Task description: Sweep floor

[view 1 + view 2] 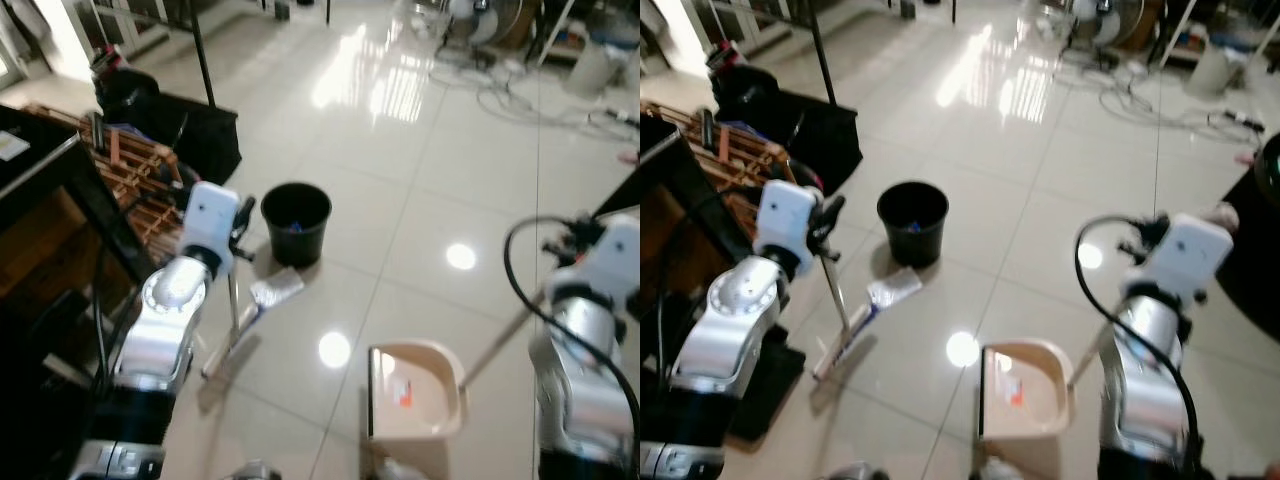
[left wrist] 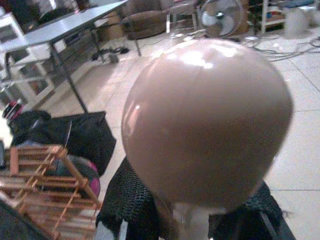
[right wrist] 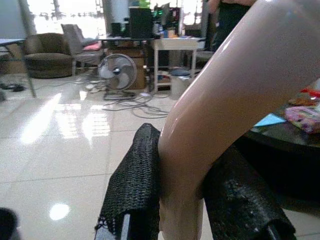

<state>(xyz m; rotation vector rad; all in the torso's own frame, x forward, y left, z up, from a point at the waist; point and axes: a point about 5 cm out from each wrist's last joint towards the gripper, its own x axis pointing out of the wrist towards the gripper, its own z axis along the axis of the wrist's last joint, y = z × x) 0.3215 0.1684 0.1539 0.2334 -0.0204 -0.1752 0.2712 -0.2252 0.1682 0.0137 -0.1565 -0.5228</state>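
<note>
Left gripper (image 2: 192, 220) clamped on beige broom (image 1: 240, 330), right gripper (image 3: 185, 200) squeezing matching beige dustpan (image 1: 415, 390) handle.

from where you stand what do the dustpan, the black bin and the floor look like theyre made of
The dustpan looks like moulded beige plastic: smooth, one piece, and its handle shines glossy in the right hand. The black bin seems matte plastic with a dull surface and a thin rolled rim, though coated metal is possible. The floor is glossy pale tile, with grout lines and mirror-like light reflections.
</note>
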